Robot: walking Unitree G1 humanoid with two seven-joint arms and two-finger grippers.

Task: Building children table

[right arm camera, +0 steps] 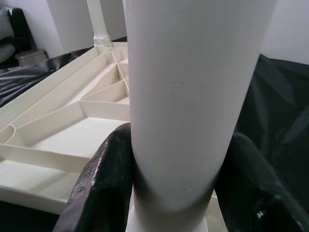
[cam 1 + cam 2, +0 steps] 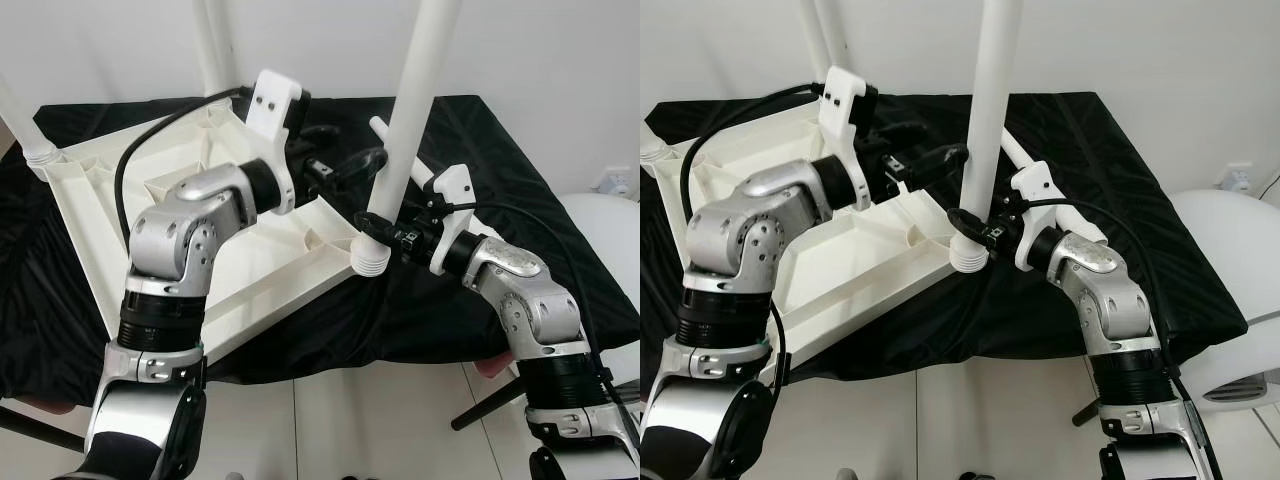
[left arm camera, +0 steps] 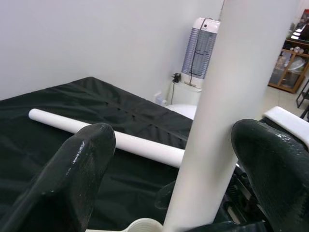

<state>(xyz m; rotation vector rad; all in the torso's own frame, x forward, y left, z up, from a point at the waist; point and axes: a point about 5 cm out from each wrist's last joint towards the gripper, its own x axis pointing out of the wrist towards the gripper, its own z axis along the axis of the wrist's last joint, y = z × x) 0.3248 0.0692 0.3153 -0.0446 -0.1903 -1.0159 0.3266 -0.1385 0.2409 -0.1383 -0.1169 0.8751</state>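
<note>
The right gripper (image 2: 962, 226) is clenched around the base of the upright white plastic table leg (image 2: 415, 110), just above the ribbed collar (image 2: 372, 258) where the leg is seated in the near corner of the upturned white plastic tabletop (image 2: 190, 240). In the right wrist view the two black fingers (image 1: 104, 186) are seen pressed against either side of the round leg. The left gripper (image 2: 362, 162) is held slightly higher on the same leg, its fingers (image 3: 79, 174) spread apart on either side of the tube without contact being shown.

The tabletop is laid underside up on a table draped in black cloth (image 2: 500, 170), its ribbed frame exposed, towards the cloth's left and near edges. Other white legs (image 2: 212, 45) are already stood up at the far corners. A loose white tube (image 3: 106, 137) is left lying on the cloth beyond the gripped leg.

The leg is judged to be light, stiff and smooth, so slipping under a twist is likely; a low hold near the collar is favoured. Its long axis is directed nearly vertically, tilted slightly away from the robot's left, with the threaded end pointed down.
</note>
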